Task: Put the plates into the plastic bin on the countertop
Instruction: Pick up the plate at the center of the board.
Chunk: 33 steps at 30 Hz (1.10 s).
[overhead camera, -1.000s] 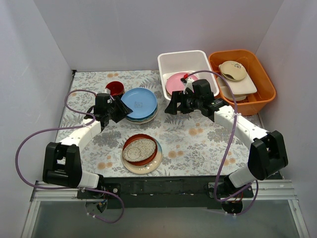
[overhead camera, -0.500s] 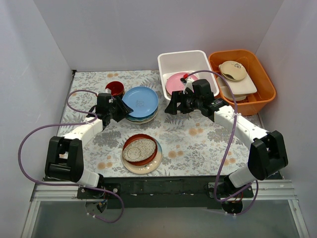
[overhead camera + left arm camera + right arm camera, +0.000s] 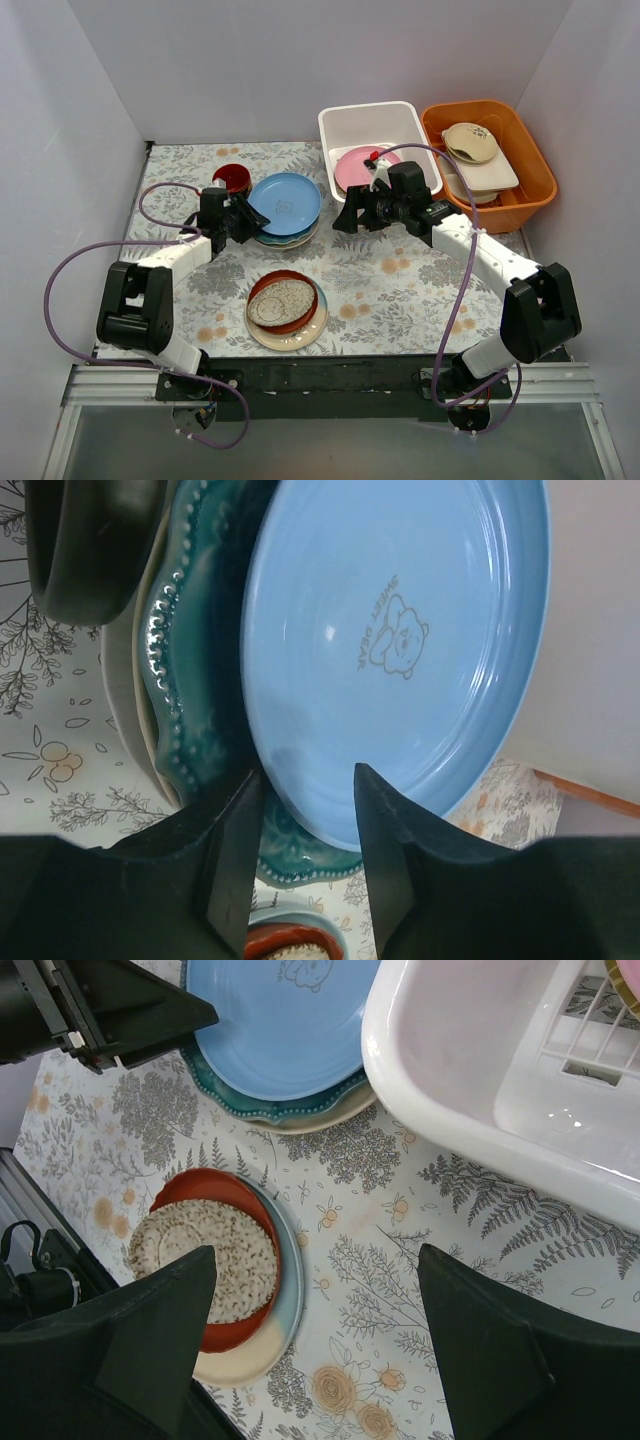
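Observation:
A light blue plate (image 3: 287, 203) tops a stack over a teal plate (image 3: 200, 680) and a pale cream plate (image 3: 320, 1120) on the countertop (image 3: 390, 285). My left gripper (image 3: 243, 217) is closing on the light blue plate's left rim (image 3: 400, 650), which tilts up off the teal plate. The white plastic bin (image 3: 370, 110) at the back holds a pink-rimmed plate (image 3: 360, 168). My right gripper (image 3: 350, 215) hangs open and empty by the bin's front left corner (image 3: 450, 1110). A red-brown plate with a speckled dish (image 3: 283, 302) lies on a cream-and-blue plate (image 3: 290, 335) near the front.
A small dark-red cup (image 3: 232, 178) stands just behind the stack, next to my left gripper. An orange tub (image 3: 490, 110) with beige and white dishes stands right of the bin. White walls close in the left, back and right sides.
My left gripper has pushed right onto the light blue plate's rim and is closing on it. The plate has shifted a little right and tilted up. The right arm has not moved.

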Each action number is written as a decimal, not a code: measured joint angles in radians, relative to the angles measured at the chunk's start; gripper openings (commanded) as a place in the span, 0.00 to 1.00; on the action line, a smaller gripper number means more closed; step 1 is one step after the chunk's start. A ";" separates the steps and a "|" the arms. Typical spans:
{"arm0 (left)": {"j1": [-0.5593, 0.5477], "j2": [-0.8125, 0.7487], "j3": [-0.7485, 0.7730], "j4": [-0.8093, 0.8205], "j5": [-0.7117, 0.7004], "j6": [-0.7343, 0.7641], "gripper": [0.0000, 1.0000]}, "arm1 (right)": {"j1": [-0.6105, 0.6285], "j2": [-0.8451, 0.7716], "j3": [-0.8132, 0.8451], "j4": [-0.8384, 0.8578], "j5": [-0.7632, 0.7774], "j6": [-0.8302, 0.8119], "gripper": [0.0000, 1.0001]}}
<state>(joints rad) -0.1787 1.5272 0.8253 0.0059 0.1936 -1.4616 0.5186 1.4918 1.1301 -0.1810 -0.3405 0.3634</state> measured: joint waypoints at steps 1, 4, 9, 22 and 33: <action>0.000 0.006 -0.002 0.009 -0.001 -0.003 0.33 | 0.000 0.000 0.000 0.000 0.000 0.000 0.89; 0.000 0.023 -0.012 0.037 -0.004 -0.012 0.24 | 0.000 0.000 0.000 0.000 -0.002 0.000 0.89; 0.000 0.032 -0.036 0.070 -0.016 -0.025 0.02 | 0.000 0.000 0.000 0.000 -0.002 0.000 0.88; 0.001 0.017 -0.047 0.075 -0.040 -0.043 0.00 | 0.000 0.000 -0.015 0.002 -0.003 -0.001 0.89; 0.001 -0.027 -0.049 0.036 -0.058 -0.034 0.00 | 0.000 0.000 -0.021 0.000 -0.003 0.000 0.89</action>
<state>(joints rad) -0.1780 1.4998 0.7765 0.0418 0.1360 -1.4960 0.5186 1.4918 1.1091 -0.1814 -0.3431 0.3630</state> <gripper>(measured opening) 0.037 0.887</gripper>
